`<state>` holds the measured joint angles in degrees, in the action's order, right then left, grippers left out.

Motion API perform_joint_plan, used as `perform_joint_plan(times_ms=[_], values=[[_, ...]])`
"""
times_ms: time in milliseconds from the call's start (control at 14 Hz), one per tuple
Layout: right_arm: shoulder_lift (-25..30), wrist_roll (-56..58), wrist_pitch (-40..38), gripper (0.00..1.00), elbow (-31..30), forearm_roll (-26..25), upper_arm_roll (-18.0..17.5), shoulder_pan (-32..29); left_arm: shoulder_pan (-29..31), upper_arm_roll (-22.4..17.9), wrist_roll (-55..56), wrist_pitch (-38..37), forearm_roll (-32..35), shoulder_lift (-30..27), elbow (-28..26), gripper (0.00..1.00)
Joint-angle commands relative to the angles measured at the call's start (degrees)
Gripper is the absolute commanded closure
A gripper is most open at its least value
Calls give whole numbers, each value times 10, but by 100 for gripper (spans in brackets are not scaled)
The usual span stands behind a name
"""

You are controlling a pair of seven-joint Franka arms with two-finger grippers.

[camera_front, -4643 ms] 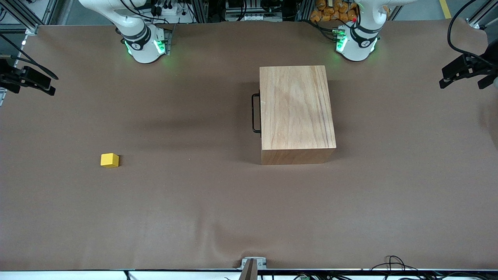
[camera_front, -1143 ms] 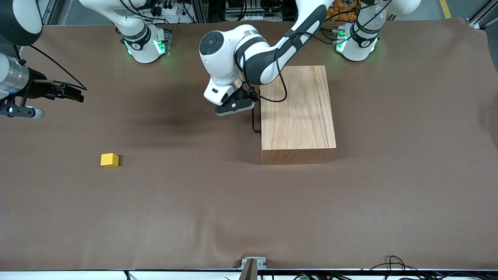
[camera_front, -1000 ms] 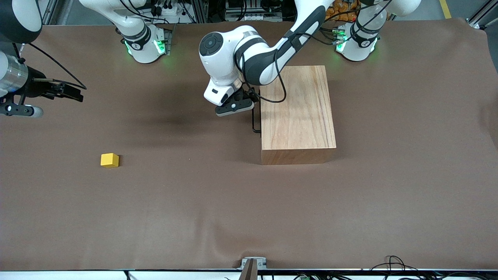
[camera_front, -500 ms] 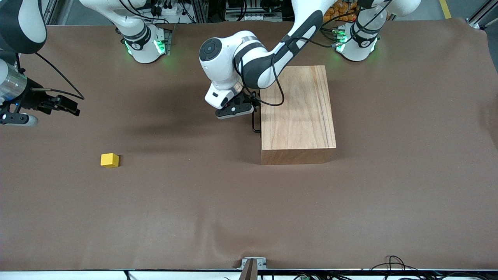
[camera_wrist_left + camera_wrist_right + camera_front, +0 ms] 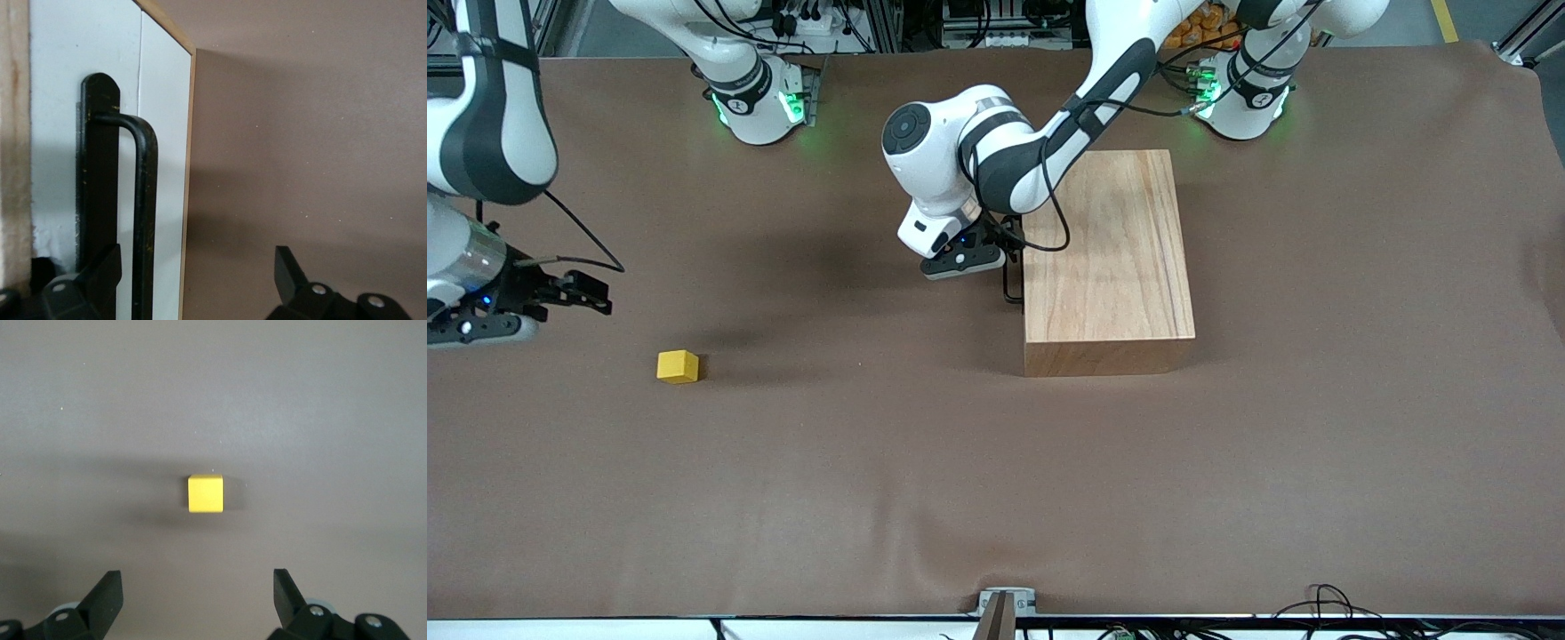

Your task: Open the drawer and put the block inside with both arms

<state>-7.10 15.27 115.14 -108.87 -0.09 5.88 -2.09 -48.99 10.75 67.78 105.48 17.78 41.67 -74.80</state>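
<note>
Brown cloth covers the table (image 5: 996,462), and the wooden box (image 5: 1107,258) sits on it toward the left arm's end, its drawer (image 5: 113,73) shut flush — white front panel with a black wire handle (image 5: 143,220) facing the right arm's end. The left gripper (image 5: 996,258) is at that handle with its fingers (image 5: 290,270) spread wide, one on each side of the bar, not clamped on it. The yellow block (image 5: 678,366) lies alone on the cloth toward the right arm's end, nearer the front camera than the box. Above the cloth just beside it hangs the right gripper (image 5: 591,295) — fingers wide apart, holding nothing
</note>
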Motion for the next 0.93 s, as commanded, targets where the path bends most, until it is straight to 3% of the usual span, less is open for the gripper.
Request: perform_joint_plan(times_ms=[0,214,429,643,857], values=[[-101,46,-9,0,98,1,-4,-4,-4,-4,-5,17,17,14,14,0],[-181,87,2,0,138,9,-4,-19,-2,-4,-5,52,16,17,12,0],[-209,57,63,0,134,13,-4,-19,-4,-4,2,63,15,17,14,0],[-235,26,104,0,104,18,-6,-20,-4,-3,3,92,13,17,13,0],[-242,24,132,0,64,68,-6,-17,-4,-1,3,110,12,20,13,0]])
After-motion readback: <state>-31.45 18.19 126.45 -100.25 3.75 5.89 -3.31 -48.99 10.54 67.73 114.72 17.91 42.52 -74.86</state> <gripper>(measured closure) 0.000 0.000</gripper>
